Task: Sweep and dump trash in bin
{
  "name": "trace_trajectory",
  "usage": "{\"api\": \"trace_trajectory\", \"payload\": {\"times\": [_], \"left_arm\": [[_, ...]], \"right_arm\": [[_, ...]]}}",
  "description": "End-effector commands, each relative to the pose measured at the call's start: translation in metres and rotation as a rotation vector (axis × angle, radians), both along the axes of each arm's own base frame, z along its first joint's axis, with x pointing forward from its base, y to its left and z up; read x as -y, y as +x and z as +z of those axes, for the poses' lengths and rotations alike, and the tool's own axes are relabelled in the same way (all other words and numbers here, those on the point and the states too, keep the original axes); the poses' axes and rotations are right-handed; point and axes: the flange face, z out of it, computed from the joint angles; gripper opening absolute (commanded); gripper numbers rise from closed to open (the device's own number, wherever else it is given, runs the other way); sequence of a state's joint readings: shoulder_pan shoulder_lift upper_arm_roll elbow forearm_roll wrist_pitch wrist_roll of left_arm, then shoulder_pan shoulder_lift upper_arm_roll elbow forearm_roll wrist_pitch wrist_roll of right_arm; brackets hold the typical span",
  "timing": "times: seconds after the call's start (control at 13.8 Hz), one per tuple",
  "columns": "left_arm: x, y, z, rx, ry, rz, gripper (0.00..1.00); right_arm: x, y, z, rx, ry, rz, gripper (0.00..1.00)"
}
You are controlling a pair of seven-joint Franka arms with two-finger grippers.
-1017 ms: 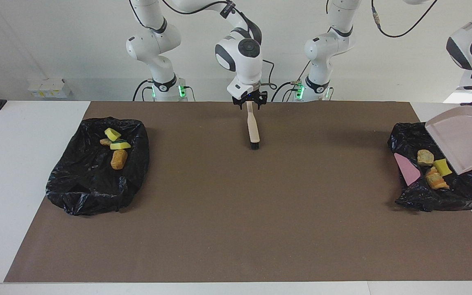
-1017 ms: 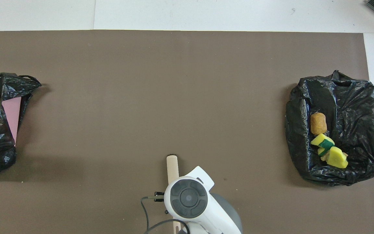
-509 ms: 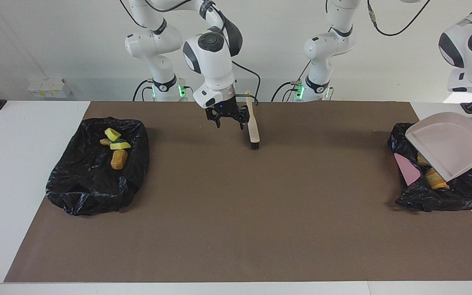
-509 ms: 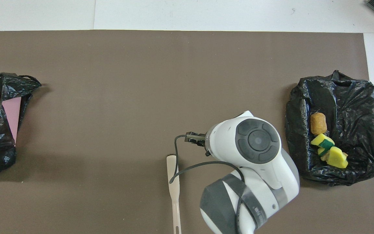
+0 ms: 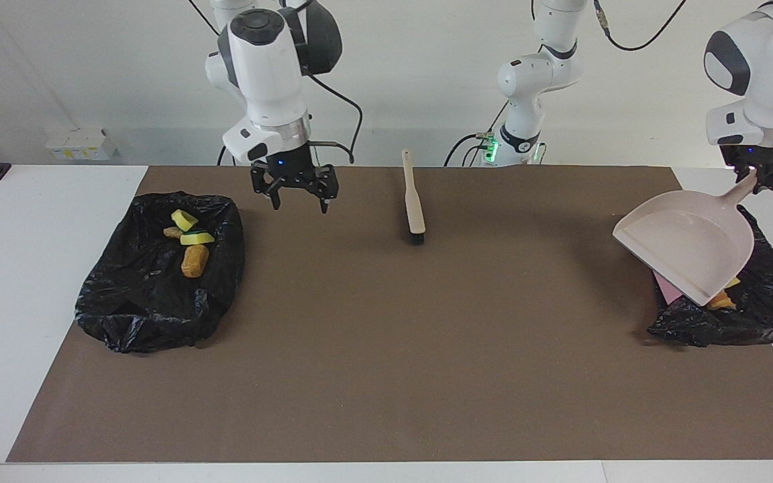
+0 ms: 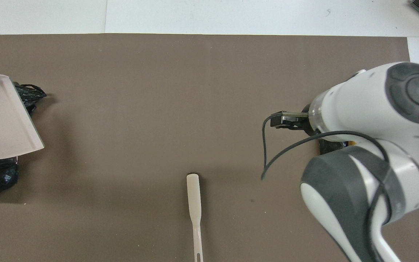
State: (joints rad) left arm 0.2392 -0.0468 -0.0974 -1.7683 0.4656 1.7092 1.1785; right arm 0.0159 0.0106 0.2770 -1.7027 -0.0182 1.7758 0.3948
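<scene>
- Right gripper (image 5: 297,198): fingers spread wide, nothing held, up in the air over the mat just beside the black bag (image 5: 158,275) at the right arm's end.
- Left gripper (image 5: 759,176): closed on the handle of the dustpan (image 5: 685,243), which hangs tilted over the other black bag (image 5: 729,315) at the left arm's end, mouth pointing out over the mat twd mid table.
- Trash: yellow sponge pieces (image 5: 188,228) and an orange-brown lump (image 5: 194,260) lie in the right-arm bag; in the left-arm bag only a pink piece and a small yellow-orange bit (image 5: 720,303) show under the pan edge, the rest is hidden.
- Brush (image 5: 414,204) lies free on the mat near the robots, approx. mid table, no gripper on it.
- No scraps visible on the mat.
- Step, as I judge: dumping is finished or nearly; tools are being put away.
- Next move probably: left arm brings the pan clear of the bag w/o catching the plastic and sets it flat on the mat; right arm moves on over to its bag.
</scene>
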Motion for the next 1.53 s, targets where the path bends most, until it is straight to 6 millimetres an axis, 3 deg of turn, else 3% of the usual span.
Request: {"api": "trace_trajectory", "payload": {"times": [0.0, 0.36, 0.73, 1.02, 1.24, 1.31, 1.45], "left_arm": [[0.042, -0.006, 0.002, 0.017, -0.040, 0.094, 0.00], [0.111, -0.013, 0.001, 0.015, -0.128, 0.180, 0.00], [0.186, -0.025, -0.004, 0.060, -0.214, 0.356, 0.00], [0.213, -0.025, -0.005, 0.112, -0.330, 0.640, 0.00], [0.233, -0.022, -0.009, 0.124, -0.370, 0.680, 0.00], [0.239, -0.020, -0.010, 0.142, -0.383, 0.728, 0.00], [0.260, -0.015, -0.020, 0.153, -0.394, 0.755, 0.00]], "right_arm": [[0.010, -0.004, 0.035, -0.006, -0.015, 0.035, 1.00], [0.029, 0.001, 0.044, -0.005, -0.015, 0.000, 1.00], [0.029, 0.002, 0.049, 0.007, -0.014, 0.000, 1.00], [0.037, 0.004, 0.052, 0.014, -0.013, -0.015, 1.00], [0.059, 0.005, 0.059, 0.022, -0.004, -0.057, 1.00], [0.067, -0.009, 0.080, 0.050, 0.000, -0.071, 1.00], [0.080, -0.017, 0.082, 0.022, -0.007, -0.076, 1.00]]}}
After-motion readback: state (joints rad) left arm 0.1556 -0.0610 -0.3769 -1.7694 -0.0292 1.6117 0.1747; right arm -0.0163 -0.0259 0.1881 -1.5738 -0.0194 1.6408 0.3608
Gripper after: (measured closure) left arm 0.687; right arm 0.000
